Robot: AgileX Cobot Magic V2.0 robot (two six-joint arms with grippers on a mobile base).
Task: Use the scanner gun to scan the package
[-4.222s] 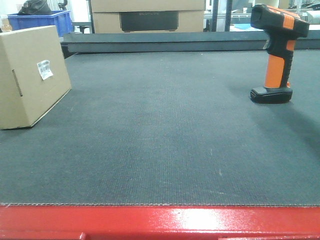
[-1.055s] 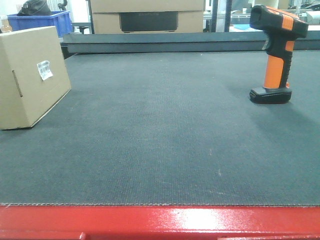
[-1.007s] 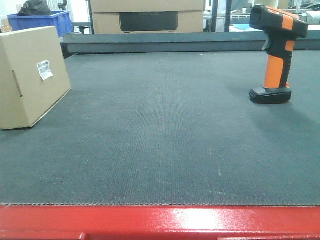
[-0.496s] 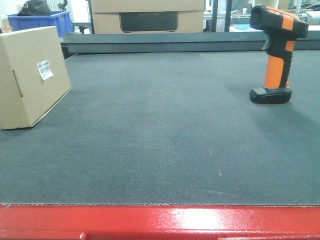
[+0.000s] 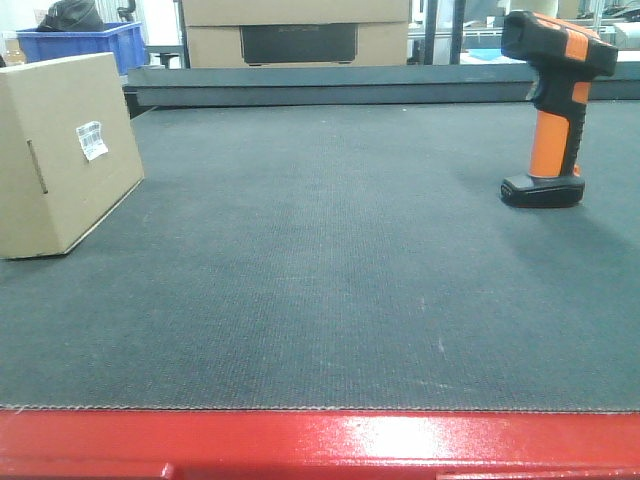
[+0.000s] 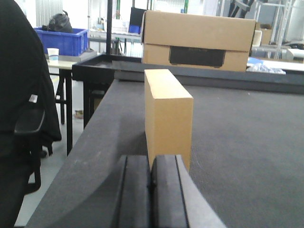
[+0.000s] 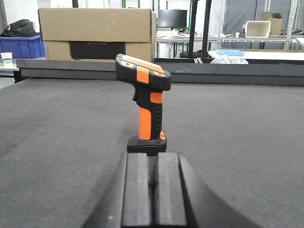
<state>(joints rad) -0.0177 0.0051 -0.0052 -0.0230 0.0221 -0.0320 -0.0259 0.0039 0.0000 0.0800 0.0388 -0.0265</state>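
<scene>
The package (image 5: 60,150), a tan cardboard box with a white barcode sticker (image 5: 91,139), stands on edge at the far left of the dark mat. At the right the scanner gun (image 5: 555,110) stands upright on its black base, with an orange handle and a black head. Neither gripper shows in the front view. In the left wrist view my left gripper (image 6: 151,159) is shut and empty, with the package (image 6: 168,116) just ahead of its tips. My right gripper (image 7: 153,156) is shut on nothing, and the scanner gun (image 7: 145,104) stands just beyond it.
A larger cardboard box with a dark panel (image 5: 297,35) and a blue bin (image 5: 85,42) sit behind the raised dark rail (image 5: 350,85). A red edge (image 5: 320,445) runs along the table front. A dark-clothed figure and chair (image 6: 19,95) are beside the table's left edge.
</scene>
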